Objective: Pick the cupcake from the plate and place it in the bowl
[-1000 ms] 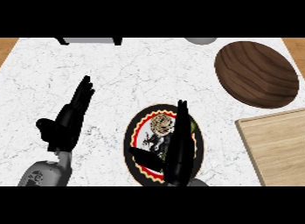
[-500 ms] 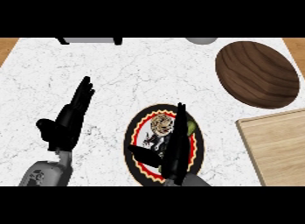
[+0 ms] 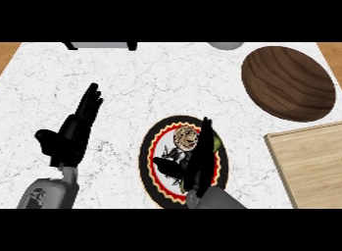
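White marbled surface (image 3: 166,78) — a wooden cutting board (image 3: 311,171) lies at its right side, a grey object (image 3: 101,45) at the far edge.

Bright, flat, even light

Marble counter (image 3: 166,73). Plate (image 3: 147,169), black with red-yellow rim, near lower edge. Cupcake (image 3: 184,137) on plate's far part. Right hand (image 3: 197,164) over plate, fingers straight, just right of cupcake (contact unclear), thumb out to left. Left hand (image 3: 70,135) left of plate, apart from it, fingers straight. Wooden bowl (image 3: 289,83) at far right. Board (image 3: 311,166) below bowl, at right edge.
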You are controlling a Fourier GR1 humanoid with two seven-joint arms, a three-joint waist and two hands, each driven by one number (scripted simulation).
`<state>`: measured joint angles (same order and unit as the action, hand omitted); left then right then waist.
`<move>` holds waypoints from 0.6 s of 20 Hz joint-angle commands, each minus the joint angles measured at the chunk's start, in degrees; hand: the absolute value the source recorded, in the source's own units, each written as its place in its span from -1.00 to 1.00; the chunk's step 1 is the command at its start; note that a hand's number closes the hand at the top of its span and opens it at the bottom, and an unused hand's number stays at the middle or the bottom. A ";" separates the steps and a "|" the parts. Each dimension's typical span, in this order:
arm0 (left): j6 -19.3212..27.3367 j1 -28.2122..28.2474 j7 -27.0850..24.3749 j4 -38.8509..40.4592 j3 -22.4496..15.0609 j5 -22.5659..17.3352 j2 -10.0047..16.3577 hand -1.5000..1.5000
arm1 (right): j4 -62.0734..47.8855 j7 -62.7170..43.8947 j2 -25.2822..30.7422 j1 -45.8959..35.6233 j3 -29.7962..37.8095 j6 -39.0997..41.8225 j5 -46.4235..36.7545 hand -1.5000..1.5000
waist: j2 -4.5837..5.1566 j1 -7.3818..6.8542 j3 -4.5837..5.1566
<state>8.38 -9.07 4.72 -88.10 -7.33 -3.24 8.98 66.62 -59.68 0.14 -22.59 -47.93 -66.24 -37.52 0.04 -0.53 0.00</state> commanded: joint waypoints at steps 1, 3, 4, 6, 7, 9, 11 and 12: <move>0.24 2.95 -0.42 -1.67 -1.09 1.86 -0.93 0.00 | -5.01 -0.14 -0.13 -2.66 2.98 0.55 2.58 -1.00 | 0.00 0.00 -0.01; 2.14 3.16 0.21 -3.53 -1.94 3.41 -2.42 0.00 | -5.68 -0.13 -0.13 0.89 -2.36 -3.14 2.18 -1.00 | -0.03 0.04 -0.01; -0.97 -1.22 -0.07 1.17 2.16 0.61 -0.15 0.00 | -2.78 -2.35 -0.13 -5.29 3.05 4.85 2.99 -1.00 | -0.02 0.32 0.01; -2.17 4.58 -0.42 -3.55 0.74 1.10 0.18 0.00 | -1.89 9.20 0.07 2.71 2.42 1.46 8.43 -1.00 | -0.02 0.20 -0.02; -0.12 0.94 2.94 -2.88 -0.72 2.37 -2.19 0.00 | -5.62 8.69 -0.14 -1.74 0.12 -1.12 12.57 -1.00 | 0.07 -0.08 -0.04; -0.11 -2.33 -0.58 3.56 0.28 2.61 -3.26 0.00 | -8.03 6.78 -0.13 -4.94 -3.43 0.45 13.33 1.00 | 0.16 -0.10 -0.02; -1.62 4.24 0.35 -4.58 -1.00 2.22 -0.99 0.00 | -9.52 9.16 -0.14 -5.26 -6.61 2.88 12.76 1.00 | 0.08 -1.00 -0.04; -1.23 2.52 -0.36 -1.79 -1.07 2.47 -2.07 0.00 | -10.49 7.93 -0.13 -9.96 -3.87 8.26 12.93 1.00 | 0.12 -0.63 -0.01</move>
<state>7.28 -7.66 4.54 -89.34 -7.57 -1.31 7.45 59.44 -52.43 0.08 -28.09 -51.31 -65.56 -26.44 -0.27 -1.02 0.11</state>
